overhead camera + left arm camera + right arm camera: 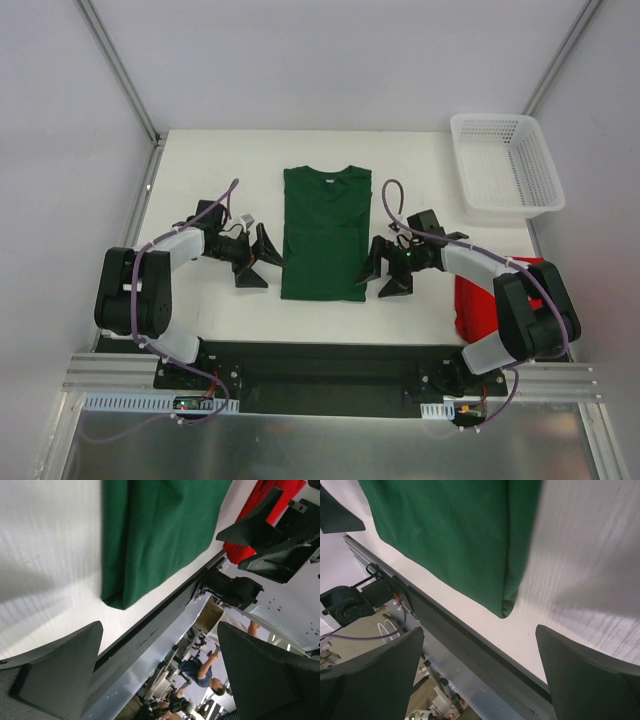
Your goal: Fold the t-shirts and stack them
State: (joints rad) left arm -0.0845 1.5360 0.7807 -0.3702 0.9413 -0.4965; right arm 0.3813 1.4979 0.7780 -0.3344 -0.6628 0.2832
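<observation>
A green t-shirt (326, 232) lies flat in the middle of the white table (220, 170), its sides folded in to a long strip with the collar at the far end. My left gripper (264, 264) stands open just left of the shirt's near left corner (120, 599), holding nothing. My right gripper (379, 276) stands open just right of the near right corner (506, 607), also with nothing in it. In both wrist views the green cloth (150, 535) (445, 535) lies ahead of the open fingers, apart from them. A red t-shirt (476, 300) lies bunched at the near right, partly under the right arm.
A white plastic basket (506, 165) stands at the far right corner. The table's near edge with its black rail (320, 360) runs just behind both grippers. Metal frame posts rise at the far left and far right corners.
</observation>
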